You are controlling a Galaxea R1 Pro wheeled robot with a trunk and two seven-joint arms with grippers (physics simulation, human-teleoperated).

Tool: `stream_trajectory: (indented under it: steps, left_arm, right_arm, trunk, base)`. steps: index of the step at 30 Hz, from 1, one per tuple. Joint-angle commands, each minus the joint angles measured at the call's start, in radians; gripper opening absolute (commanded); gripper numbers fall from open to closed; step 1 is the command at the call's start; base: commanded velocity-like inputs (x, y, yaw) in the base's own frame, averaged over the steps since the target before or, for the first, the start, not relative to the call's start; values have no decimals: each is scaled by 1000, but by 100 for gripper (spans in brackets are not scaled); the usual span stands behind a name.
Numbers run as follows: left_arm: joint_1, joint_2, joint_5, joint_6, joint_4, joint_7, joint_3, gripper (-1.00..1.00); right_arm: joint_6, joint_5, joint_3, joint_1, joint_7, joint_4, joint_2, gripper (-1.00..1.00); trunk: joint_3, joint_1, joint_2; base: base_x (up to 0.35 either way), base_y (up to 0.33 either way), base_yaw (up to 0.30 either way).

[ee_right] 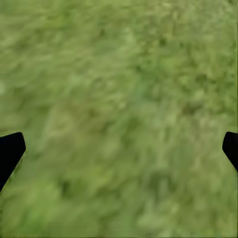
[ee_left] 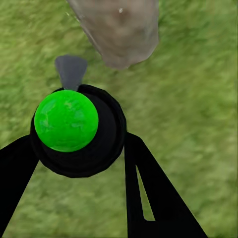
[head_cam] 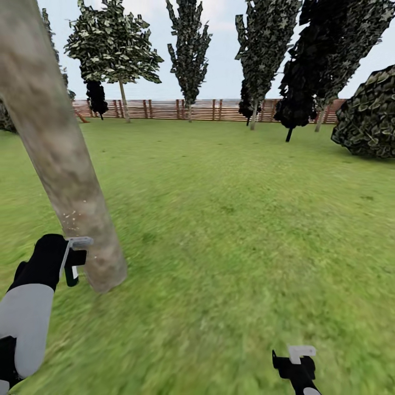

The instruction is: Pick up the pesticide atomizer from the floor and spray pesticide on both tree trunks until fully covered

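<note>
1. Head view. The left claw sat at the lower left of the frame, just beside the base of a tree trunk that slanted from the upper left down to the lawn. A few pale specks lay on the bark above the claw, perhaps spray.
2. Left wrist view. The pesticide atomizer occupied the centre-left of the frame: a rounded black body with a bright green cap and a grey nozzle directed at the trunk foot at upper centre. The left claw was clamped on it, one black finger at either flank of the body.
3. Right wrist view. The right claw stood apart and empty over grass, its fingertips showing at the frame's two edges; in the head view it appeared at the lower right.
4. Handling, as a judgement. The atomizer looked rigid, smooth and fairly light; a round body of this kind may twist or slip in a two-finger hold. The widest part of the body, below the cap, seemed the soundest seat, leaving the nozzle unobstructed.
5. Background. A second slim-trunked tree stood at the upper left before the slatted fence.
</note>
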Motion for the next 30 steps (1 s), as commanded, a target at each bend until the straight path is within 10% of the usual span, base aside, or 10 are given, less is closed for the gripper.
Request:
stream_trajectory:
  steps: [1,30]
  left_arm:
    - [-2,0,-11,3,-1,-9,2,-100]
    - [-6,-7,-13,6,-2,-9,-2,-100]
  right_arm:
    - [-2,7,-1,-1,-5,1,0,100]
    - [-2,7,-1,-1,-5,1,-2,100]
  trunk:
    - [-1,0,0]
    - [-1,0,0]
  base:
    - [281,-23,276]
    - [112,-181,86]
